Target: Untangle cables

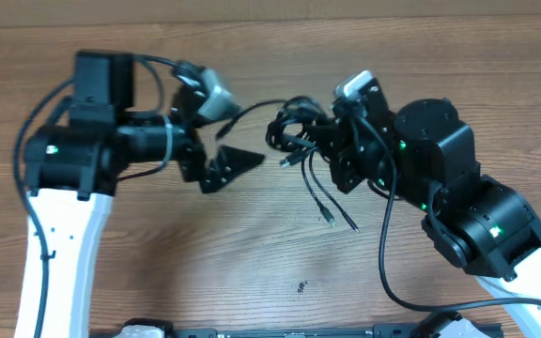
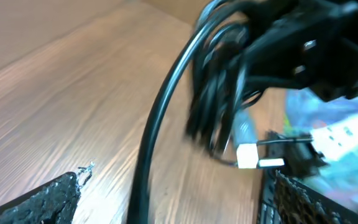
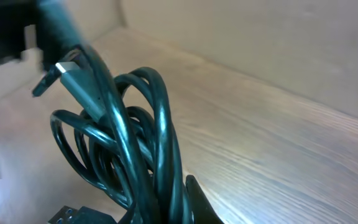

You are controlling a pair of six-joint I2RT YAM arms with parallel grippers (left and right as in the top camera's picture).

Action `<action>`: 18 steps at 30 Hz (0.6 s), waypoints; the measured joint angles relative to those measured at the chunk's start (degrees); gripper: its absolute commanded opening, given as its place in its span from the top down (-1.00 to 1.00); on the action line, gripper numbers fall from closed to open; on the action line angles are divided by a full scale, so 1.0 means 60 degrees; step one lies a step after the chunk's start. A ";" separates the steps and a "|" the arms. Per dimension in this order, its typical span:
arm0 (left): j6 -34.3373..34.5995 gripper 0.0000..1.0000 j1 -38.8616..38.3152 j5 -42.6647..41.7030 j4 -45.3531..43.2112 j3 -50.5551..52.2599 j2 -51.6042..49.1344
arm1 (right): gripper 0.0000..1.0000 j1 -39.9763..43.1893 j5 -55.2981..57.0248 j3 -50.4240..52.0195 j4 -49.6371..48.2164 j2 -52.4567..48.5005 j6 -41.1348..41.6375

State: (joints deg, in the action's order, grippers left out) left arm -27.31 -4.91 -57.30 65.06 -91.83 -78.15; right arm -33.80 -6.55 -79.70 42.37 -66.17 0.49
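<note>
The cables are a knot of thin black cords lifted off the table, with my right gripper shut on them. Two loose ends hang in the air above the wood. In the right wrist view the looped bundle rises between my right gripper's jaws, and a silvery plug sticks out at the top. One strand runs left toward my left gripper, which stands wide open. In the left wrist view that strand passes loose between the spread fingers, with the blurred bundle beyond.
The wooden table spreads out in front of both arms. A small dark speck lies near the front middle. Thick black arm wires loop beside the right arm. A bright plug end shows under the bundle.
</note>
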 measured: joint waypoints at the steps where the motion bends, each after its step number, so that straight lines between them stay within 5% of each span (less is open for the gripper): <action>1: 0.0044 -0.99 0.0189 0.0022 0.0076 0.0000 0.0036 | 0.92 0.0000 0.0160 0.0000 -0.0157 0.0000 0.0160; 9: 0.0135 -1.00 0.0484 -0.0051 0.0634 -0.0004 0.0149 | 0.92 0.0000 0.0710 0.0000 -0.1574 0.0000 0.1592; 18: -0.0331 -1.00 0.0484 -0.1821 0.0226 -0.0004 0.0149 | 0.92 0.0000 0.0120 0.0000 -0.1672 0.0000 0.2244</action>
State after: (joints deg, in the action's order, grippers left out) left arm -29.30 -2.00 -68.23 66.41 -91.85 -77.25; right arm -33.80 -5.82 -79.70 32.34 -66.17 13.96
